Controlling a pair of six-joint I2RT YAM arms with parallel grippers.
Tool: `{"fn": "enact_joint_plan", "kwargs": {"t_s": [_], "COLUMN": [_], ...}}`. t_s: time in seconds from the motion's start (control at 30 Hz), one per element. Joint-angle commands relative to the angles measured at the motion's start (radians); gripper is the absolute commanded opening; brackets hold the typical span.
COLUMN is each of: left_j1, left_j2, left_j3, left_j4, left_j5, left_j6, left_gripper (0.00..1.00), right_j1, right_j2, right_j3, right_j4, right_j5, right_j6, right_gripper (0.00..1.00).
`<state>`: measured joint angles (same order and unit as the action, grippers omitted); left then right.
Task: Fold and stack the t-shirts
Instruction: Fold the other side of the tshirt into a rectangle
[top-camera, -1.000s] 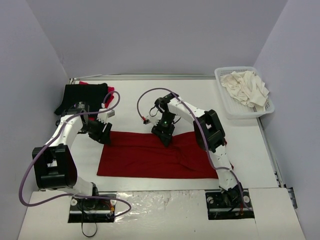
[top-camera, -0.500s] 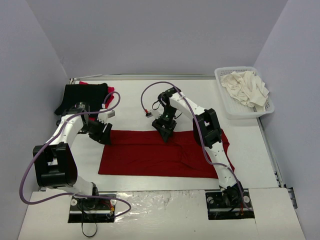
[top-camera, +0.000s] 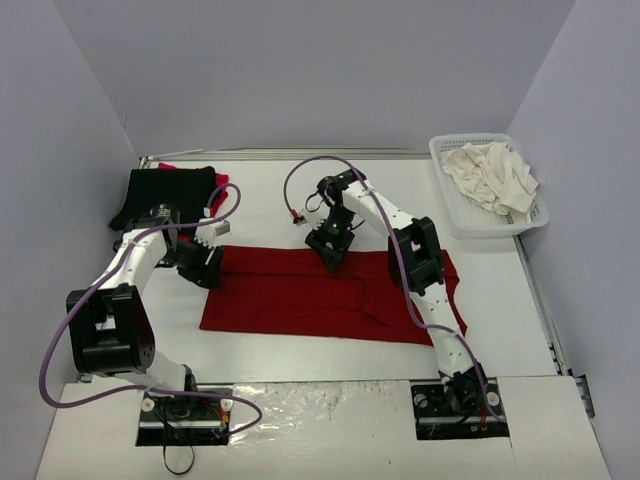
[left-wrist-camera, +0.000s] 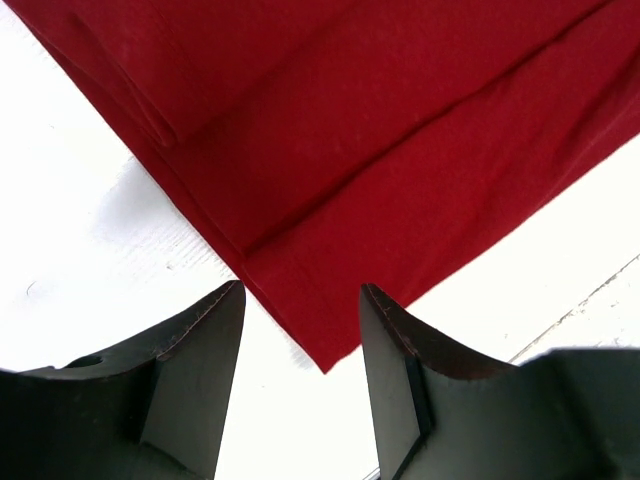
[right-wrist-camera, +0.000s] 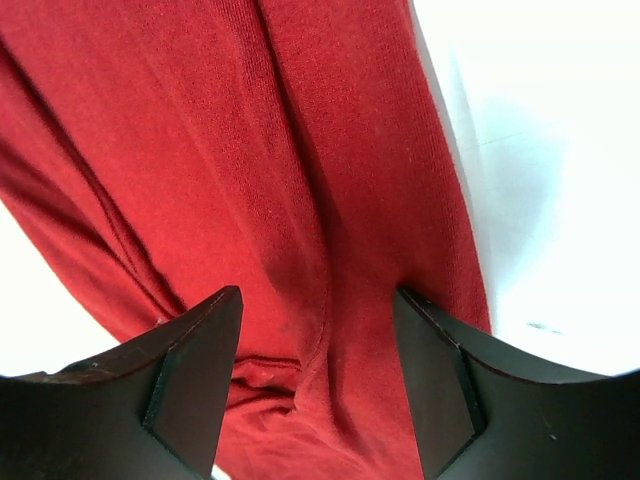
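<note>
Left gripper (left-wrist-camera: 301, 293), jaws apart, shirt (left-wrist-camera: 400, 150) corner between them; right gripper (right-wrist-camera: 318, 295), jaws apparently apart, a fold between

White desk (top-camera: 290, 190) carrying shirts and a basket

A dark red t-shirt (top-camera: 320, 295) lay spread flat across the middle of the desk. Its far edge was under the right hand (top-camera: 333, 252), and its far left corner sat beneath the left hand (top-camera: 207, 267), pointing between that hand's fingers (left-wrist-camera: 195, 370), with bare white surface on both sides of it. Beyond the left hand, in the desk's far corner, a folded black t-shirt (top-camera: 165, 192) rested on a bright red t-shirt (top-camera: 221, 181) that showed past its edge. Well to the right of the right hand and farther back stood a white lattice basket (top-camera: 500, 228) holding crumpled cream-white shirts (top-camera: 490, 175).
</note>
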<state>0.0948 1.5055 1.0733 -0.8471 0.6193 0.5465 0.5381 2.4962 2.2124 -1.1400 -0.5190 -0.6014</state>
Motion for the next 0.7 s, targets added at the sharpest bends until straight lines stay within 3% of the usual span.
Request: {"fn": "enact_joint_plan", "kwargs": {"t_s": [0.0, 0.47, 0.6, 0.67], "left_j1": [0.002, 0.006, 0.008, 0.010], "left_j2": [-0.010, -0.086, -0.128, -0.152], "left_j3": [0.022, 0.008, -0.003, -0.007], "left_j4": [0.003, 0.026, 0.051, 0.056], "left_j5": [-0.007, -0.058, -0.076, -0.078], "left_j6": [-0.005, -0.028, -0.046, -0.049], "left_gripper": [0.48, 0.48, 0.48, 0.48], "right_j1": [-0.012, -0.001, -0.007, -0.003], "right_j2": [-0.052, -0.331, -0.463, -0.568], "right_j3": [0.023, -0.046, -0.129, -0.262], "right_j4": [0.126, 0.137, 0.187, 0.278], "right_j5": [0.082, 0.117, 0.238, 0.419], "right_j6": [-0.023, -0.001, 0.024, 0.041], "right_gripper": [0.59, 0.62, 0.62, 0.59]}}
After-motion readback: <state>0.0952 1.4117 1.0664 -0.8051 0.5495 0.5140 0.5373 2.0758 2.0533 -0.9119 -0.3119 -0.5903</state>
